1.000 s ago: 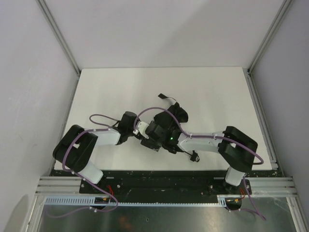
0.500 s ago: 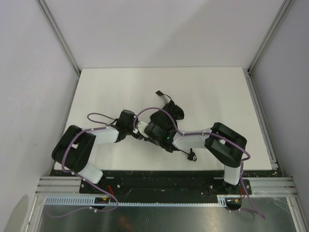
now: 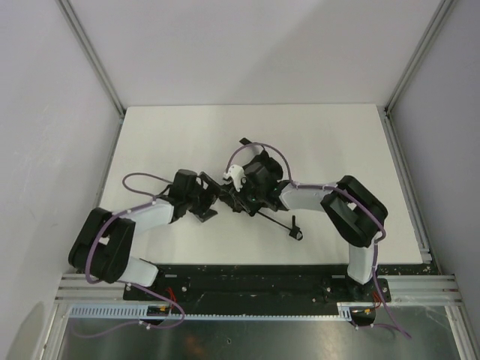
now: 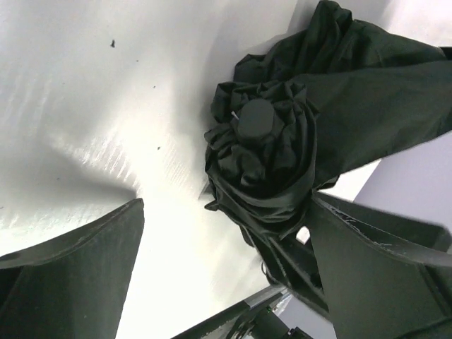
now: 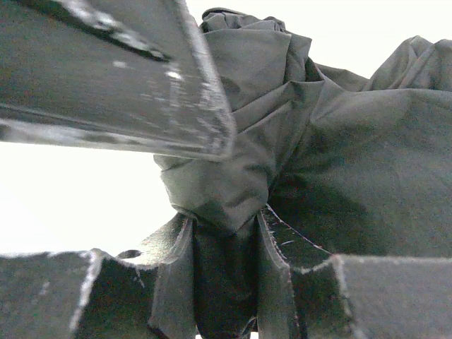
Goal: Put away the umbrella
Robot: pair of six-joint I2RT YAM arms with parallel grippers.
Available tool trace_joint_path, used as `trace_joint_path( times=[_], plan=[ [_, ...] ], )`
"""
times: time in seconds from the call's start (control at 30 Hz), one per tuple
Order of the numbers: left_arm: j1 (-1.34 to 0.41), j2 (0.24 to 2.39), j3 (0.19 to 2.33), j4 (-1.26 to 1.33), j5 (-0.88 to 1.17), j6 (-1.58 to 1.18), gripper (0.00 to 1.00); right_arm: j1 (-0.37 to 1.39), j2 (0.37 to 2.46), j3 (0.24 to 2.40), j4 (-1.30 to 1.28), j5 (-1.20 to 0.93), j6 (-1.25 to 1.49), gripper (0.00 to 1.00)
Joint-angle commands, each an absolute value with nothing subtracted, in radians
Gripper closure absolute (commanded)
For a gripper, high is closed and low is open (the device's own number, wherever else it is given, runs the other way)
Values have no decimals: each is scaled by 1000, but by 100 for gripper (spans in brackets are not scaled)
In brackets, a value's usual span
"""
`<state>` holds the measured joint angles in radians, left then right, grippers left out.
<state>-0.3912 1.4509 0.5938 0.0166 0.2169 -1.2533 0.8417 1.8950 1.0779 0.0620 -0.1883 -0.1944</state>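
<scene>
The umbrella (image 3: 259, 171) is a crumpled black bundle near the table's middle, with its strap (image 3: 242, 142) poking out toward the back. A thin shaft runs to the small handle (image 3: 296, 233) near the front. My right gripper (image 3: 246, 189) sits on the bundle. In the right wrist view it (image 5: 219, 191) is shut on a twisted fold of the umbrella's fabric (image 5: 233, 162). My left gripper (image 3: 212, 202) stands just left of the bundle, open. In the left wrist view its fingers (image 4: 78, 275) spread wide with nothing between them, and the umbrella's capped tip (image 4: 256, 120) lies just ahead.
The white table (image 3: 337, 142) is bounded by grey walls and aluminium posts at the back corners. A metal rail (image 3: 255, 285) runs along the near edge by the arm bases. Purple cables loop over both arms.
My left gripper has let go of the umbrella, opened wide and drawn back to the left. My right gripper has closed on the fabric and swung the bundle a little toward the back.
</scene>
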Motion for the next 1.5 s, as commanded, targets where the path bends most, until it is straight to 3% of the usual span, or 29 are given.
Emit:
trace_joint_path(
  times=[0.0,0.33,0.63,0.77,0.93,1.23,1.37,1.47],
  plan=[
    [-369,1353,513,111,241,-1229,1,785,2030,1022,-104,-482,-76,100],
    [-369,1397,465,275,313,-1299,0,674,2117,1022,-19,-737,49,100],
    [-398,1557,535,293,276,-1315,1,660,2120,1022,34,-795,74,100],
    [-406,1652,569,300,237,-1327,6,658,2104,1023,39,-808,71,100],
    [-411,1720,589,306,199,-1323,26,657,2081,1023,44,-843,60,100],
    [-418,1709,564,306,168,-1307,77,667,2028,1023,38,-845,62,99],
    [-418,1689,556,300,183,-1303,96,677,1933,1024,-16,-648,95,77],
    [-417,1686,558,264,213,-1327,99,699,1840,1024,-78,-454,89,54]
  ],
)
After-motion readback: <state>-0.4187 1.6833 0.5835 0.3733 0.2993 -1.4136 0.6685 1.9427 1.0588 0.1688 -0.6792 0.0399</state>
